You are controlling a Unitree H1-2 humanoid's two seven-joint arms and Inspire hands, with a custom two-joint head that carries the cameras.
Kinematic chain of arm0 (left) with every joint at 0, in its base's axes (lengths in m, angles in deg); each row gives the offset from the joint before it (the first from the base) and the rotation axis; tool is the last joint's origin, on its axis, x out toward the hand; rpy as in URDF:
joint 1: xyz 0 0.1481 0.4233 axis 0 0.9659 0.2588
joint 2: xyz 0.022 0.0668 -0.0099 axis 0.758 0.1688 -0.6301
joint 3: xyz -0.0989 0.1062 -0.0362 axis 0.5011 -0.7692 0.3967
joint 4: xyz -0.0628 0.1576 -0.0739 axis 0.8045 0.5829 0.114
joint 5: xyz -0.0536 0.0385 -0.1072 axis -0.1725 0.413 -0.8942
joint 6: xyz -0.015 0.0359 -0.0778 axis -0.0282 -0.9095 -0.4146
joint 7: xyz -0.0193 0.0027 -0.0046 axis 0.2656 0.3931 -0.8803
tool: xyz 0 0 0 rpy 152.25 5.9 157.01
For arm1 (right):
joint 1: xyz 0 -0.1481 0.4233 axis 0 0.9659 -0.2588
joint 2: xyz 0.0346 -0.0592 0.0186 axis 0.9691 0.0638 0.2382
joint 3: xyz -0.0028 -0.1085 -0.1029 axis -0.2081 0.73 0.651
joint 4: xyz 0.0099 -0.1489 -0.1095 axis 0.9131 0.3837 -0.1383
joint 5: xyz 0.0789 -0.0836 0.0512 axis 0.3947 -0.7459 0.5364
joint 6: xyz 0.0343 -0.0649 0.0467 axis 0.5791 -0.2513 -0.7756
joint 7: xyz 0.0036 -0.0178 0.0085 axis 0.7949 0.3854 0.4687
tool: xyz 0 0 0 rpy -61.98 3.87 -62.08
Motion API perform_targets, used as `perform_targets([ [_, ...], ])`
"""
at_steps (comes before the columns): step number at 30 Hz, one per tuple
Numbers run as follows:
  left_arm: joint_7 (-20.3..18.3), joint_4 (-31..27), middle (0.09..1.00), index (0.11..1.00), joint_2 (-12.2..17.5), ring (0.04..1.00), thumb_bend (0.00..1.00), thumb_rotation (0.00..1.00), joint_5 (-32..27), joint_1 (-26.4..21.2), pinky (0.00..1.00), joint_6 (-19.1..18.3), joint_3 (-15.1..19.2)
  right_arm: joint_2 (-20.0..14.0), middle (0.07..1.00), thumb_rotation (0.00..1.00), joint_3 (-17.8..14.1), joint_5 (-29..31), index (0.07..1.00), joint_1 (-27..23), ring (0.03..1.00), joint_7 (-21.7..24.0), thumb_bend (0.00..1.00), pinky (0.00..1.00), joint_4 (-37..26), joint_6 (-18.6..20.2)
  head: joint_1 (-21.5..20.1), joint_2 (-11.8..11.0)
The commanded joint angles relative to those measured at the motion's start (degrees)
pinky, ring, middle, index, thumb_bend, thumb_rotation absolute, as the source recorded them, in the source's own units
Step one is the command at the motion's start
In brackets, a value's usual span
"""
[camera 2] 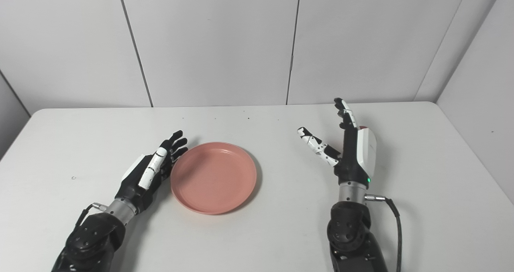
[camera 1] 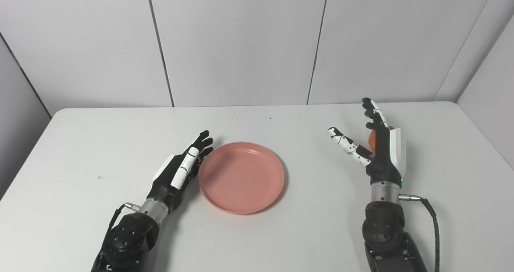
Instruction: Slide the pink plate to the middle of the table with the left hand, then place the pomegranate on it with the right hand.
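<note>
Plate [camera 1: 241,177] empty, near table [camera 1: 80,143] middle, nearest camera. Left hand [camera 1: 180,169] flat, fingers straight and apart, holding nothing, edge against plate's left rim. Right hand [camera 1: 379,145] upright, fingers spread, empty. Pomegranate [camera 1: 372,139] just behind right palm, mostly hidden, right of plate. Judgement: right hand nearer fruit; plate lies to its left.
</note>
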Motion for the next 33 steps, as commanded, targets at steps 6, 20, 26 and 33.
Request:
perform_targets([
  [6,-0.5,-0.2,0.978,0.983,0.7,0.961,0.53,1.00,0.2,-1.1,0.93,0.8,0.1,-0.2,0.843,0.54,-0.2,-0.4,0.844,-2.0,0.833,-1.2,0.63,0.76,-1.5,0.7,-0.1,-0.2],
  [20,-0.7,0.0,0.978,0.983,0.8,0.963,0.52,1.00,0.1,-1.0,0.94,1.6,0.2,-0.6,0.848,0.55,-1.3,0.4,0.843,-2.8,0.829,-2.4,0.65,0.76,-0.9,0.1,-0.2,-0.2],
  [26,-0.6,-0.1,0.977,0.982,0.6,0.962,0.52,1.00,0.0,-1.0,0.93,1.2,0.3,-1.0,0.847,0.55,-2.2,0.6,0.842,-3.5,0.833,-3.0,0.66,0.76,-0.3,0.0,-0.3,-0.3],
  [33,-0.5,-0.2,0.980,0.985,0.6,0.963,0.52,1.00,-0.1,-1.0,0.93,0.9,0.3,-1.9,0.865,0.54,-3.5,0.0,0.847,-3.9,0.850,-2.8,0.65,0.78,-1.0,1.9,-0.3,-0.3],
])
